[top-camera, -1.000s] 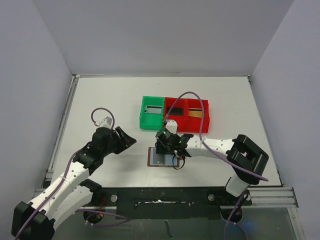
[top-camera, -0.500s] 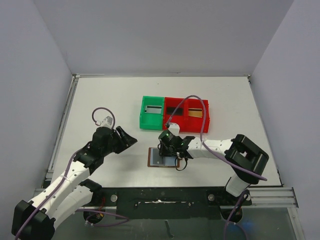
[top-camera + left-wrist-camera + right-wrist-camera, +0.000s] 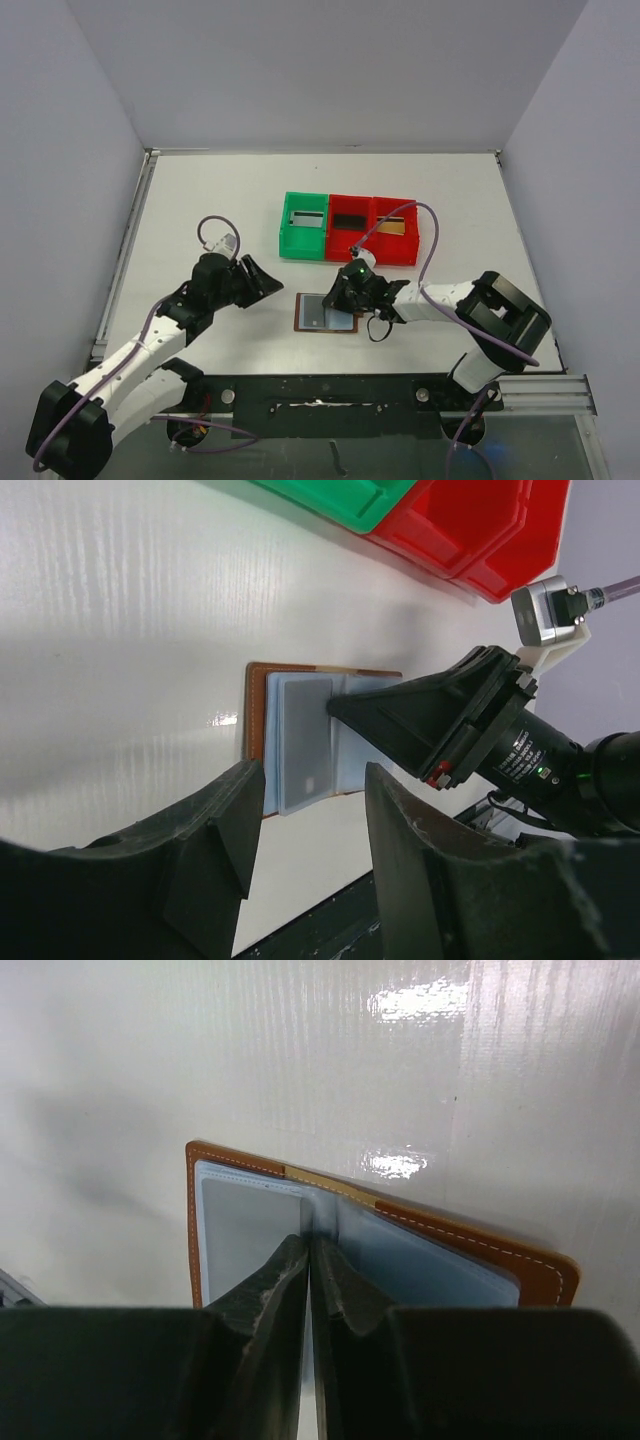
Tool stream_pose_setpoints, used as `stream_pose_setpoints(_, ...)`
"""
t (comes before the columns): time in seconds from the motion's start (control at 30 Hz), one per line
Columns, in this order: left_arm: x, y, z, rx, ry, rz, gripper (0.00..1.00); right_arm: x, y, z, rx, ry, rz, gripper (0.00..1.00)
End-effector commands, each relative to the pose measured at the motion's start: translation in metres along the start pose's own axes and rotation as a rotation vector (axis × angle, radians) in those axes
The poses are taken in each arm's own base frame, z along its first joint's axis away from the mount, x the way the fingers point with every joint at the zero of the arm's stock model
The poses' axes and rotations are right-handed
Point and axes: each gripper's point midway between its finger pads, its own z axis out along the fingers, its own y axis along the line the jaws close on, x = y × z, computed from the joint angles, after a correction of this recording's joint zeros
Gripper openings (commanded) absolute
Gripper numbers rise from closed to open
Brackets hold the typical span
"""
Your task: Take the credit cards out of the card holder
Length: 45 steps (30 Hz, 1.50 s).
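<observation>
The card holder [image 3: 306,324] lies open on the white table, brown leather edge [image 3: 480,1245] round pale blue-grey pockets. A grey credit card [image 3: 300,742] rests on its left half [image 3: 245,1240], its lower end close to the leather edge. My right gripper [image 3: 337,298] is down on the fold, jaws shut [image 3: 308,1250]. A thin pale sliver shows between them; I cannot tell whether it is pinched. My left gripper [image 3: 258,279] hovers left of the card holder, open [image 3: 312,810] and holding nothing.
A green bin [image 3: 304,226] and a red double bin [image 3: 375,231] stand just behind the card holder, with flat items inside. The table's near metal rail [image 3: 330,385] runs close in front. Grey walls close in both sides.
My right gripper's jaws have closed and its wrist has tilted a little right over the card holder. The left gripper has edged slightly toward the card holder.
</observation>
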Motion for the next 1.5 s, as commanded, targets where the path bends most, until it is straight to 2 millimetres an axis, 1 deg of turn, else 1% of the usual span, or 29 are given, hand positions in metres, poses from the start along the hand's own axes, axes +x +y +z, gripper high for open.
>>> stream_pose_setpoints(0.0, 0.006, -0.029, 0.005, 0.133, 0.040, 0.039, 0.42, 0.015, -0.027, 0.000, 0.032, 0.044, 0.039, 0.08)
stream_pose_setpoints(0.2, 0.033, -0.036, 0.017, 0.157, 0.120, 0.065, 0.41, 0.015, -0.037, -0.001, 0.008, 0.041, 0.091, 0.06)
stream_pose_setpoints(0.33, 0.048, -0.034, 0.026, 0.140, 0.151, 0.066, 0.40, 0.014, -0.041, -0.003, 0.024, 0.035, 0.090, 0.05)
stream_pose_setpoints(0.53, 0.059, -0.019, 0.036, 0.085, 0.173, 0.049, 0.40, 0.016, -0.049, -0.003, 0.013, 0.037, 0.128, 0.05)
stream_pose_setpoints(0.8, 0.077, -0.018, 0.047, 0.107, 0.229, 0.042, 0.39, 0.023, -0.058, -0.001, 0.001, 0.052, 0.167, 0.05)
stream_pose_setpoints(0.9, 0.081, -0.019, 0.051, 0.117, 0.244, 0.038, 0.36, 0.024, -0.062, -0.001, 0.010, 0.053, 0.174, 0.05)
stream_pose_setpoints(1.17, 0.086, -0.022, 0.057, 0.133, 0.264, 0.036, 0.29, 0.023, -0.063, -0.001, 0.012, 0.055, 0.178, 0.05)
stream_pose_setpoints(1.47, 0.091, -0.019, 0.060, 0.124, 0.280, 0.030, 0.28, 0.025, -0.063, 0.001, 0.009, 0.063, 0.176, 0.05)
